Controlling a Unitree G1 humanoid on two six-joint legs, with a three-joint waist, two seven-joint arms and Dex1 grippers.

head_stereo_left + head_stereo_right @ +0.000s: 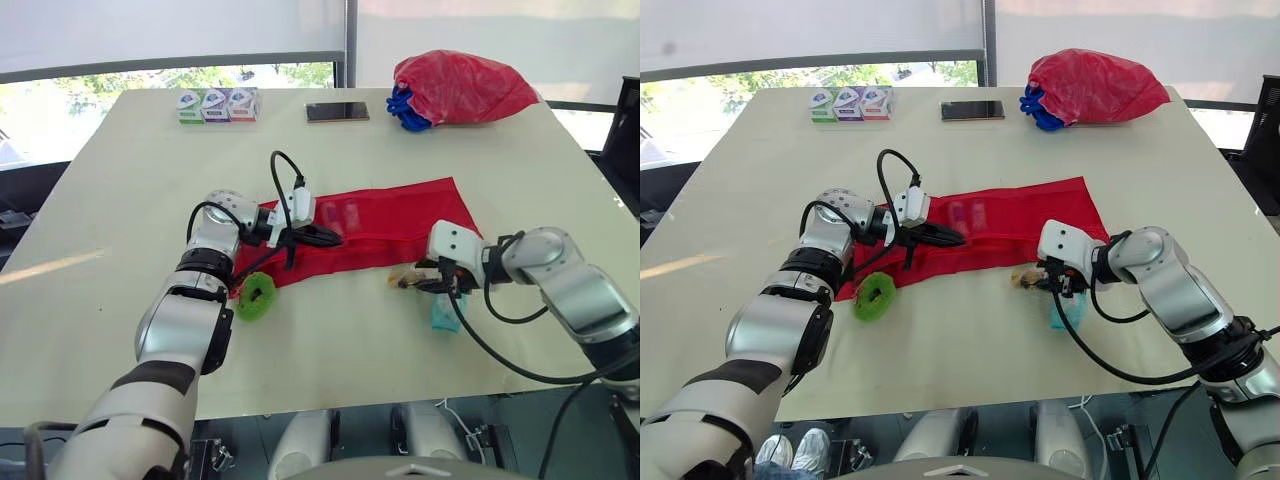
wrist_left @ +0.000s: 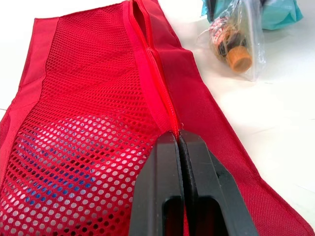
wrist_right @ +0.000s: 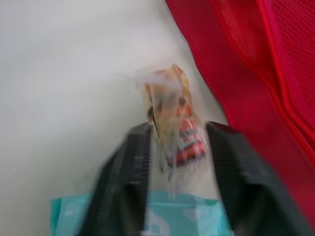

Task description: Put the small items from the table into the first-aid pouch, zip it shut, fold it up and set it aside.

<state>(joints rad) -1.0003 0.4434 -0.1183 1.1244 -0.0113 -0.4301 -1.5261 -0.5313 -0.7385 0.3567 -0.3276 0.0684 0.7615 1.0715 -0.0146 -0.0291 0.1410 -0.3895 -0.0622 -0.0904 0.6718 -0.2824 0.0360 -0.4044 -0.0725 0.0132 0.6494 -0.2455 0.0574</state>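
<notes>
Pale worktop [image 1: 120, 300] by the windows [image 1: 150, 80] holds the limp red mesh first-aid pouch [image 1: 390, 215] at its middle, left gripper [image 2: 177, 140] pinched shut on its zip seam, right gripper [image 3: 174, 132] open astride a light, crinkly clear packet [image 3: 170, 103] just beside it, probably best nipped gently across its middle.

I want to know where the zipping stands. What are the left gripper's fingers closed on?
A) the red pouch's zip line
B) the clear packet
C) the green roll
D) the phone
A: in the left wrist view the left gripper is shut on the red pouch, right at its zip line.
</notes>
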